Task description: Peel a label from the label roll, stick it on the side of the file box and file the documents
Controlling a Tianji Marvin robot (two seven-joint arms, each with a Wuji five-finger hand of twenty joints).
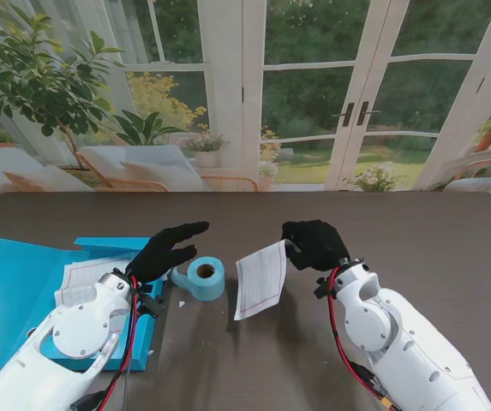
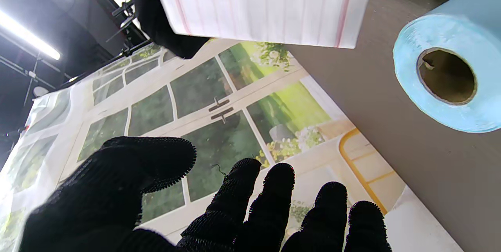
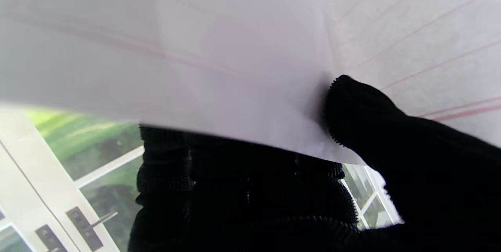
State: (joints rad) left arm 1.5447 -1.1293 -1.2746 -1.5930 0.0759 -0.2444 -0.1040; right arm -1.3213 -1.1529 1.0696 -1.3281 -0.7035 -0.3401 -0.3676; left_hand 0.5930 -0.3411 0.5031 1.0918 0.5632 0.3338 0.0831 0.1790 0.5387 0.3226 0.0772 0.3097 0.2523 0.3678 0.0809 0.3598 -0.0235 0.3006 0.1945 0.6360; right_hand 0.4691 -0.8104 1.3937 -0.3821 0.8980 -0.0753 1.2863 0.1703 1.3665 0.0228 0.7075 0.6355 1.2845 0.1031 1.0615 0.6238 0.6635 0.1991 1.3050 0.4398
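A thin, floppy document sheet (image 1: 260, 280) is pinched at its edge by the right robot hand (image 1: 315, 244); the left robot hand (image 1: 170, 250), fingers spread and empty, is held at 11 o'clock of the label roll (image 1: 204, 277).

A dark wood-grain tabletop (image 1: 416, 231) carries a blue label roll (image 1: 205, 278) standing on its end near the middle and an open blue file box (image 1: 14, 291) at the left, papers (image 1: 86, 278) inside.

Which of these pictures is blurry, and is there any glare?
Right wrist view: the lined sheet sits so close that it is soft and washed out. Left wrist view: sharp, with bright ceiling strip lights. Stand view: evenly lit, no glare on the table.
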